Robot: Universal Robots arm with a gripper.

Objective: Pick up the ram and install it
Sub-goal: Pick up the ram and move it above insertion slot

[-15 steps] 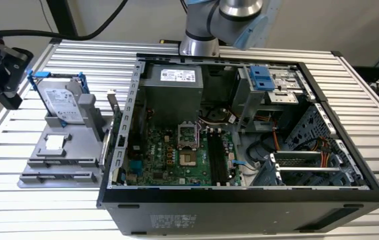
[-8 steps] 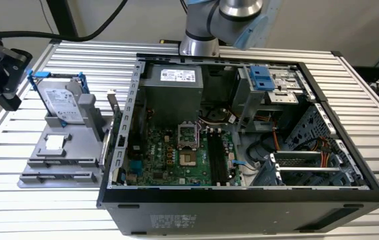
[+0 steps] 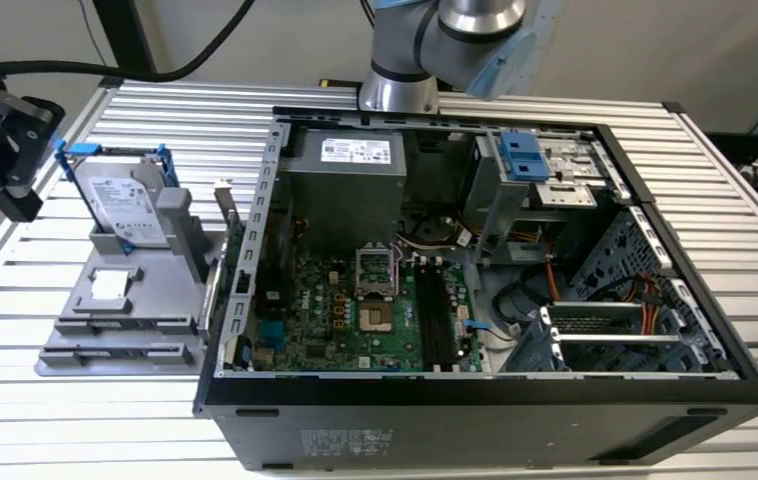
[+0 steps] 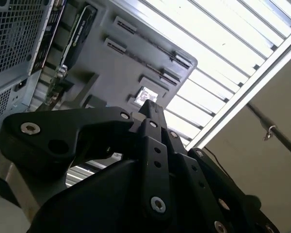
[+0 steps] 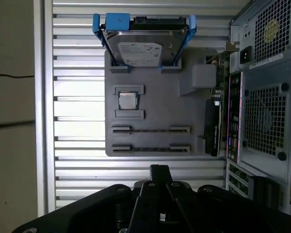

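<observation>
Two thin ram sticks stand on edge in slotted holders of the grey tray (image 5: 155,109), one (image 5: 150,130) beside the other (image 5: 150,148); in the exterior view they lie at the tray's near end (image 3: 119,325). My black gripper (image 5: 159,170) hangs shut with nothing in it, above the slatted table just off the tray's edge nearest those sticks. In the exterior view the gripper (image 3: 19,200) is at the far left, higher than the tray. The second wrist view shows the closed fingertips (image 4: 150,107) pointing toward the tray (image 4: 136,68).
A hard drive in a blue frame (image 3: 126,205) stands upright on the tray, with a small square chip (image 5: 127,101) and a graphics card (image 5: 213,126) nearby. The open computer case (image 3: 486,390) lies to the exterior view's right, with long black motherboard slots (image 3: 435,320) inside.
</observation>
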